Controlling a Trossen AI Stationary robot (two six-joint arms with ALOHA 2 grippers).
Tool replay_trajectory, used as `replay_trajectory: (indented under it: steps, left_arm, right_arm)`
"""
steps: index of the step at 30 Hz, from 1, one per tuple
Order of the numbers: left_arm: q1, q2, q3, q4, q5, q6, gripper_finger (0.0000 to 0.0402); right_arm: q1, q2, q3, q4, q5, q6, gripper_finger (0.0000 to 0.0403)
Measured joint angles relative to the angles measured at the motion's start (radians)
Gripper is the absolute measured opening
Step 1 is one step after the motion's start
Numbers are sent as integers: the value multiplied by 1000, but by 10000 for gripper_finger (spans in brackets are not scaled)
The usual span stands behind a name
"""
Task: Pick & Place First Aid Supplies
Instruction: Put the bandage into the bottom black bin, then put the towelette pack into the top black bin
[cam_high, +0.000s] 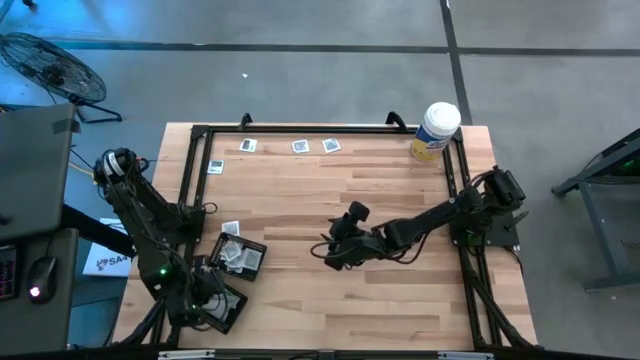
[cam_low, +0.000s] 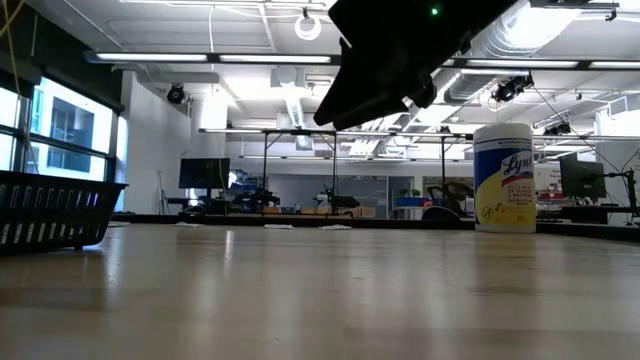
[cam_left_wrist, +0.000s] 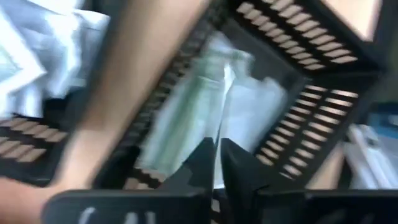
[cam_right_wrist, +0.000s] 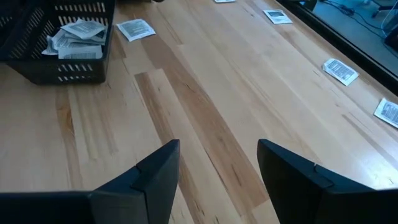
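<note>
Above the table, the left gripper (cam_high: 205, 295) works over a tray (cam_high: 222, 315); loose packets (cam_high: 301, 147) lie far off, near a canister (cam_high: 434, 131). Its wrist view shows fingers (cam_left_wrist: 202, 165) almost together above a green packet (cam_left_wrist: 189, 121), which could snag. Right gripper (cam_right_wrist: 217, 174) gapes empty, idle.

Loose packets on bare wood: five (cam_high: 248, 145) (four along the far edge, one beside a tray). Black mesh trays: two (cam_high: 240, 256). Canister: one (cam_high: 434, 132). Arms: two.
</note>
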Motion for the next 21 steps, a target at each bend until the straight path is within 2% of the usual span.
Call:
replay_trajectory:
  steps: [4,9,11,15,21]
  left_arm:
    - [1,0,0,-65,-56,0,77]
    - [1,-1,0,-80,-78,28,130]
    - [2,-1,0,-101,-123,79,139]
    - [64,-9,0,-207,-264,80,142]
    - [249,-71,0,-285,-425,64,142]
  right_arm:
    - [0,0,0,0,-4,0,209]
    - [0,0,0,0,-4,0,209]
    - [0,0,0,0,-4,0,209]
    - [0,0,0,12,1,0,209]
    - [0,0,0,32,-2,-19,209]
